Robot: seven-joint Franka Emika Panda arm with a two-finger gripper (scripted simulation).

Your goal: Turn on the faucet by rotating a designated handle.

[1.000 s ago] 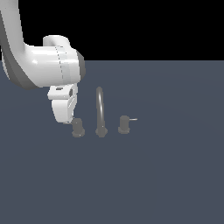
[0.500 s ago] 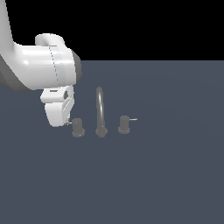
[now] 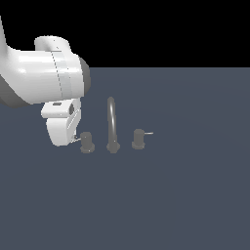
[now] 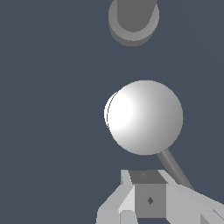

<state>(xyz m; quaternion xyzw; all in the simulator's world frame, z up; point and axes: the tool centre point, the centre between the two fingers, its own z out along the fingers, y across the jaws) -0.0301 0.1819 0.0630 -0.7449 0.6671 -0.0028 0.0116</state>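
White arm bent low, gripper [image 3: 62, 138] beside the handle [image 3: 87, 142], open or closed unclear.

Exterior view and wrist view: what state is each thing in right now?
faucet spout: upright, arched, no water visible.
handle: upright, its pin pointing toward the end effector.
twin knob: upright, untouched, pin pointing to the exterior view's right.
end effector: low beside the handle's pin; open or shut cannot be told.

Flat slate-grey floor [image 3: 195, 195], black bg [image 3: 171, 29] above.
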